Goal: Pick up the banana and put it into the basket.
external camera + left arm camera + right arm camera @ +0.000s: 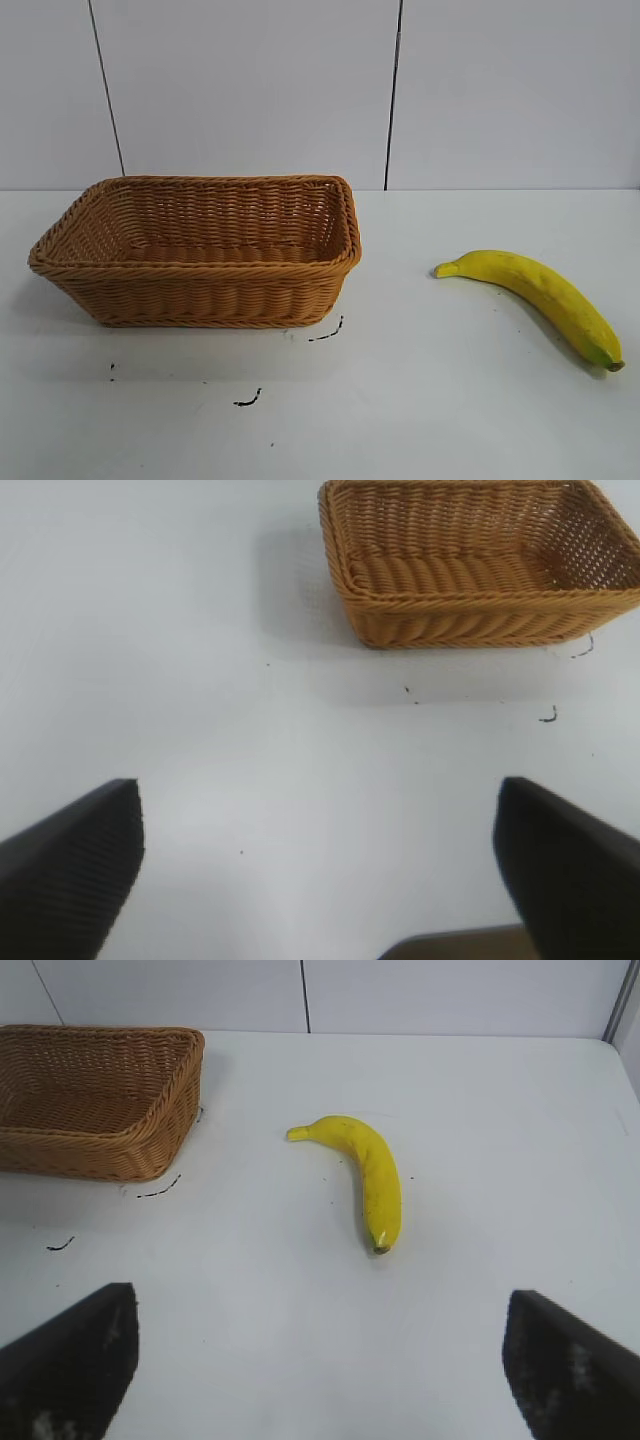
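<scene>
- On the white worktop [420,420], your banana [535,297] lay flat, well apart from the basket [200,290] and to its right in the exterior view; nothing had hold of it yet.
- Your right gripper [320,1360] hung above the worktop short of the banana, fingers [70,1360] spread wide and holding nothing; your left gripper [320,865] hung likewise, wide open and empty, with the basket farther off in its view.
- Risk one, as I judged it: the banana's skin looked smooth and rounded, so fingers closing off-centre or along the curve could have squeezed it out sideways or spun it on the slick worktop.
- Risk two: the curved, long shape meant a grip near the greenish dark tip [612,364] would have let the other end sag and swing, perhaps catching the braided rim on the way in.
- Risk three: the woven wicker looked light, with sloping sides; a knock against its wall could have pushed it across the worktop.
- The basket sat empty, its length ample for the banana if you had laid it lengthwise.
</scene>
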Available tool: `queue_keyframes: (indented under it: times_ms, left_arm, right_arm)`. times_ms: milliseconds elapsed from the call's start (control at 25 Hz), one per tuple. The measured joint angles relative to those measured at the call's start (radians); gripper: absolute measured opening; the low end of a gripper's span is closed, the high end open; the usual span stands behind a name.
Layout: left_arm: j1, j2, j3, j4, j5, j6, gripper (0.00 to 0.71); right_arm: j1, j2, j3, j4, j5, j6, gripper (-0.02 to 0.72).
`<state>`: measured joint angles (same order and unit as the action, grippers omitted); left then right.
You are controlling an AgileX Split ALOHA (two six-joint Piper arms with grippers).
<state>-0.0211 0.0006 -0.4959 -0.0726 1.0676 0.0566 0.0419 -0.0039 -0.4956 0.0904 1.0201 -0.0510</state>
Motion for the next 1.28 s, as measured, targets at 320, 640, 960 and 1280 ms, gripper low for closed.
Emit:
queue_keyframes:
  times_ms: [320,640,960,1280]
  left_arm:
    - [0.000,0.000,0.000,0.000,0.000,0.000,0.690]
    - [0.000,0.000,0.000,0.000,0.000,0.000,0.690]
    - [0.000,0.000,0.000,0.000,0.000,0.000,0.690]
    - [0.000,0.000,0.000,0.000,0.000,0.000,0.690]
  right_arm:
    - [0.000,0.000,0.000,0.000,0.000,0.000,0.692]
    - [0.000,0.041,-0.038,-0.001,0.018,0.016,0.692]
    - [0.000,0.463,-0.242,-0.001,0.023,0.029,0.692]
    - [0.000,0.955,-0.443,-0.001,0.021,-0.038,0.692]
